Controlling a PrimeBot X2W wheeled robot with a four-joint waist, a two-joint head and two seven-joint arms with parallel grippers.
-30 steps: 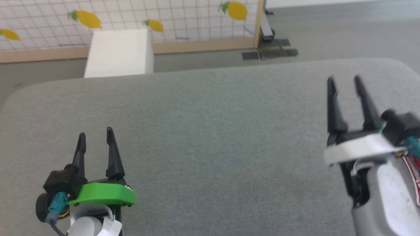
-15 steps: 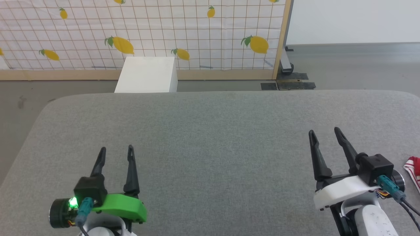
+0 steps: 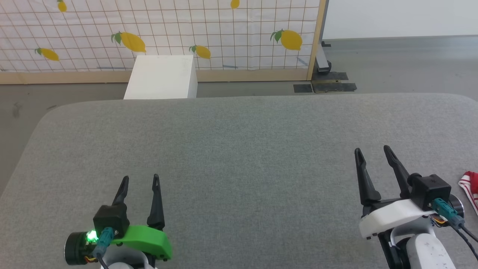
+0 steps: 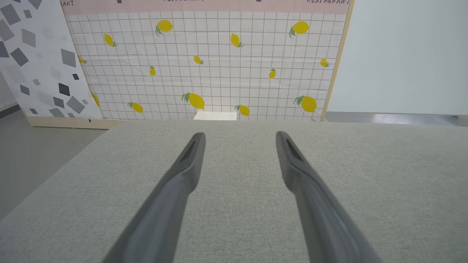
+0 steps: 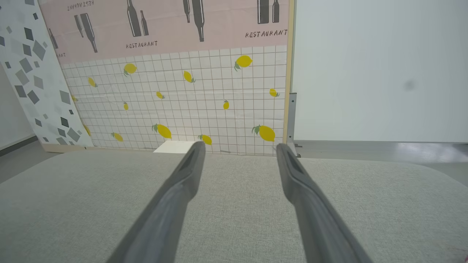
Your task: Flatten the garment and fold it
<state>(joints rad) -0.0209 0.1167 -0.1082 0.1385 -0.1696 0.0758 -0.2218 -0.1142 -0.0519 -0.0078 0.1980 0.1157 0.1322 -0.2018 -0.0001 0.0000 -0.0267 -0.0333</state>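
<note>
**Both grippers empty, shirt not yet picked up**

The left gripper (image 3: pixel 140 177) hung low over the near-left part of the tabletop (image 3: pixel 239 149). Its two dark fingers were spread apart, with nothing between them but grey cloth surface. The right gripper (image 3: pixel 372 148) hung over the near-right part, its fingers likewise parted and holding nothing. Both pointed toward the far edge.

The garment (image 3: pixel 471 178) lay on the tabletop to the right of the right gripper, near its wrist and apparently not touching it. Only a small piece could be seen before the head view cut it off: red fabric with a band of red-and-white stripes along its hem, rumpled rather than flat. Its printing and its overall lie could not be made out.

Judging from this, the task stood at its very start, with nothing flattened and nothing folded. The next move probably called for both grippers to close on nothing, about where they hung, with the shirt still to be drawn toward the middle of the tabletop. There both grippers could reach it and spread it out.

Beyond the far edge, a white box (image 3: pixel 160 76) stood on the floor in front of a lemon-print screen (image 3: pixel 186 33).
</note>
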